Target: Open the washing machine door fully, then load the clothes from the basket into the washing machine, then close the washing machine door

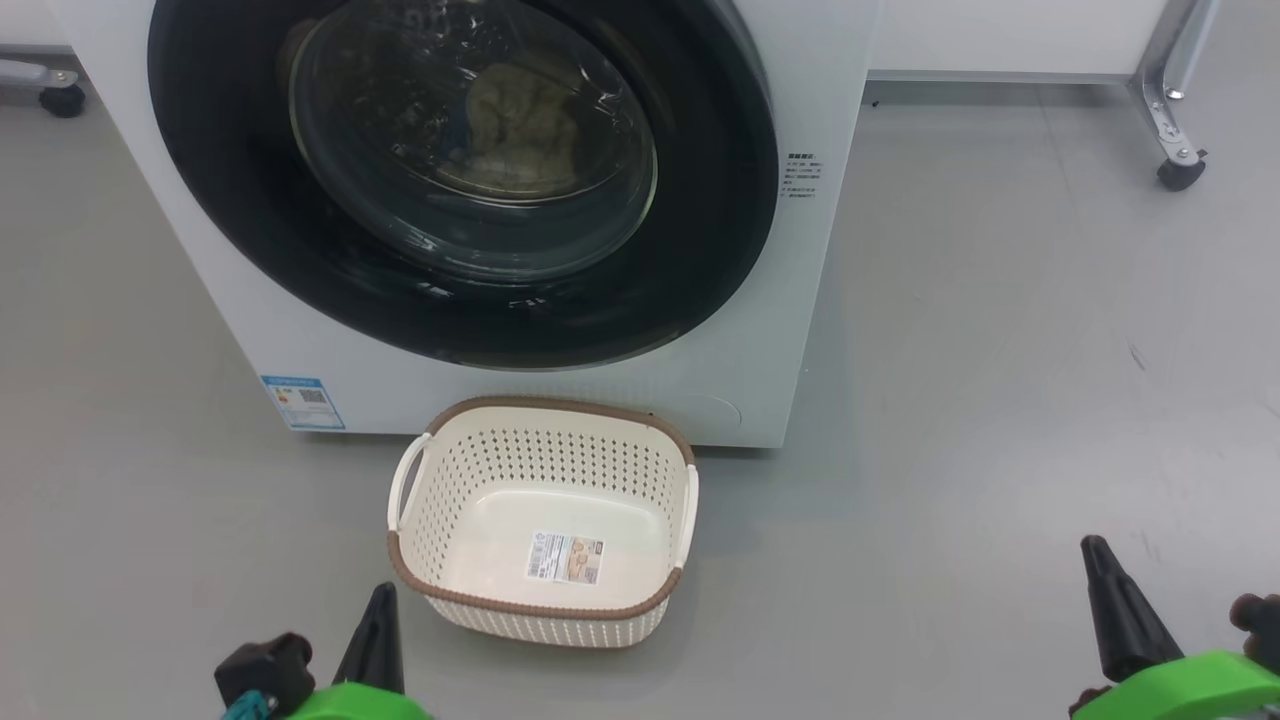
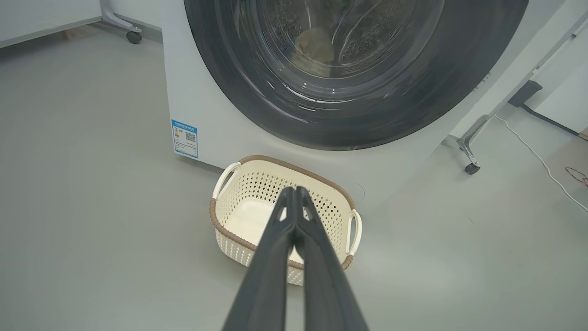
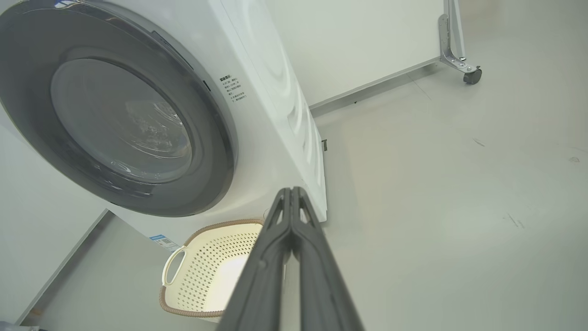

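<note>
The white washing machine (image 1: 800, 330) stands before me with its round glossy black door (image 1: 250, 230) flat against the front. Through the door's glass window a pale yellow bundle of clothes (image 1: 525, 125) lies inside the drum, also seen as clothes (image 2: 314, 46) in the left wrist view. The cream basket (image 1: 545, 600) sits on the floor in front of the machine, holding nothing but its floor sticker. My left gripper (image 1: 378, 600) is at the lower left, shut, near the basket's front left corner. My right gripper (image 1: 1092, 548) is at the lower right, shut, well clear of the basket.
Grey floor surrounds the machine. A metal frame leg with a black caster (image 1: 1180, 172) stands at the back right, another caster (image 1: 62, 100) at the back left. A white cable (image 2: 542, 161) runs along the floor beside a pale wall panel (image 3: 367, 41).
</note>
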Controlling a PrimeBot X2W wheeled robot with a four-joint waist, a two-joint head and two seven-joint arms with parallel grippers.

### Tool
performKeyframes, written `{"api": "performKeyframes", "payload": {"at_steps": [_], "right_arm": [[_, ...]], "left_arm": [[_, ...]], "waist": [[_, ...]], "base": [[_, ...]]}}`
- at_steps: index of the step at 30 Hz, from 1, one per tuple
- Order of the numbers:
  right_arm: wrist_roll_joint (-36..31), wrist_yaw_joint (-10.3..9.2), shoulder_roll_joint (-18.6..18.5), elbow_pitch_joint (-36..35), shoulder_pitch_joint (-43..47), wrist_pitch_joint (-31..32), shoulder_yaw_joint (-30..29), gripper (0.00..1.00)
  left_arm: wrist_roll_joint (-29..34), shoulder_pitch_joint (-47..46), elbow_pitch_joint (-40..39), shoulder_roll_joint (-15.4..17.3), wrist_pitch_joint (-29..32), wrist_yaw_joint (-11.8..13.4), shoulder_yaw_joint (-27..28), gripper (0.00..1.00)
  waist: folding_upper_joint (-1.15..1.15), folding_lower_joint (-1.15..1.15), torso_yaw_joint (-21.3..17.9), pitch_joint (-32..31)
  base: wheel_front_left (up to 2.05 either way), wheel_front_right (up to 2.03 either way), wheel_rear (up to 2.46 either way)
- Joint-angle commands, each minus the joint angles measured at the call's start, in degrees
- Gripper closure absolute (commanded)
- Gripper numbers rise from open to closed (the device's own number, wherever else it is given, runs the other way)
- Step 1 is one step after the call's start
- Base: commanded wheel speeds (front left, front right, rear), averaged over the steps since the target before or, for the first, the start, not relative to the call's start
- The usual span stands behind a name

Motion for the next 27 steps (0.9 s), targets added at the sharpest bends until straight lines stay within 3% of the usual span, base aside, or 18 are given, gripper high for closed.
{"api": "performKeyframes", "payload": {"at_steps": [1,27], "right_arm": [[1.51,-0.02,-0.61,-1.42,-3.29,0.11,0.12,1.00],[18.95,-0.03,-0.91,2.12,-7.22,2.34,0.62,1.00]], "left_arm": [[-1.35,-2.60,-1.96,0.15,0.30,-0.41,1.44,1.00],[-18.05,-3.17,-2.31,-0.63,4.46,-3.69,7.25,1.00]], "waist": [[0.00,0.00,-0.02,0.01],[0.00,0.00,-0.57,0.16]], "base": [[0.00,0.00,0.00],[0.00,0.00,0.00]]}}
